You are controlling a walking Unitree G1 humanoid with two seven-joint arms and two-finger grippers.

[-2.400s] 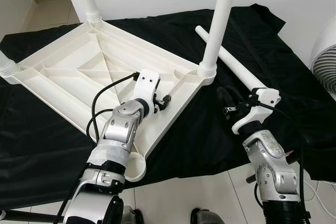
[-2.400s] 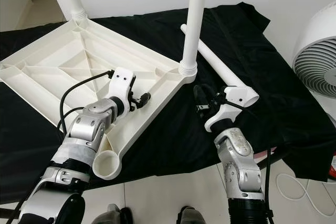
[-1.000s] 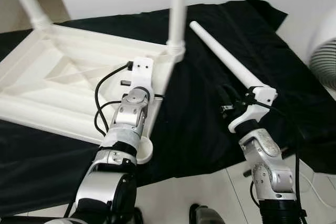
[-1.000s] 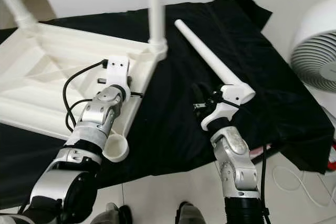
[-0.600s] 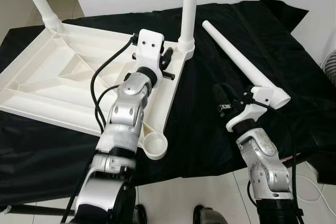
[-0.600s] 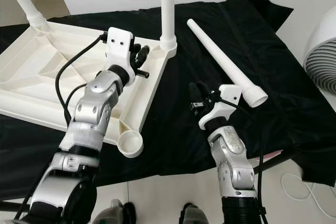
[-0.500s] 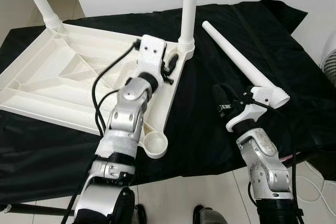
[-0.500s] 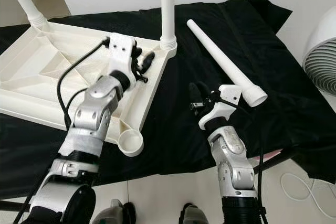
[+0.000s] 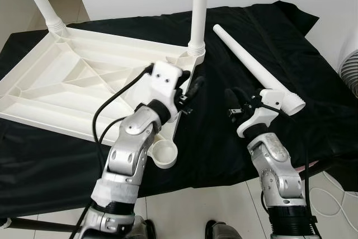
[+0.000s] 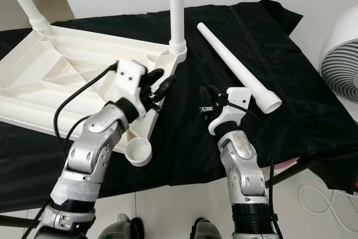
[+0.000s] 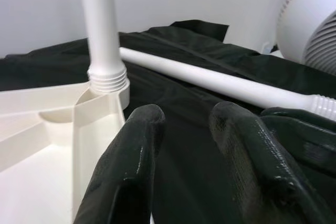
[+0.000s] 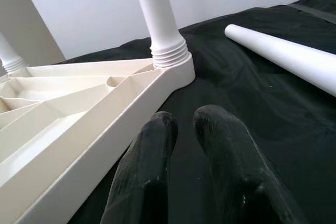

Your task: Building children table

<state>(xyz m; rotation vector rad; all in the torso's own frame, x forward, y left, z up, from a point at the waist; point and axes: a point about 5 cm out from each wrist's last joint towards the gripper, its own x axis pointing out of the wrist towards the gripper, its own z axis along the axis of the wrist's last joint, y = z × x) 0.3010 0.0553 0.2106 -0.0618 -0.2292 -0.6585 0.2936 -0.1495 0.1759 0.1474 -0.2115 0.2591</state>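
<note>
Ribbed white plastic tabletop (image 9: 72, 90) lies inverted on black cloth (image 9: 313, 82).

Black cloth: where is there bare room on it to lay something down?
Bare black cloth lies beyond the loose leg, toward the fan, and along the near edge. It is crowded between the upturned tabletop and loose leg, where both grippers hover.

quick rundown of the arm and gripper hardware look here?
Both arms are jointed silver-metallic segments with darker bands at the joints. Each wrist carries a white plastic housing. The left gripper and right gripper each have two long, rounded, matte black fingers. A black cable loops from the left wrist housing down along the forearm; thinner black wiring runs at the right wrist. No markings legible.
</note>
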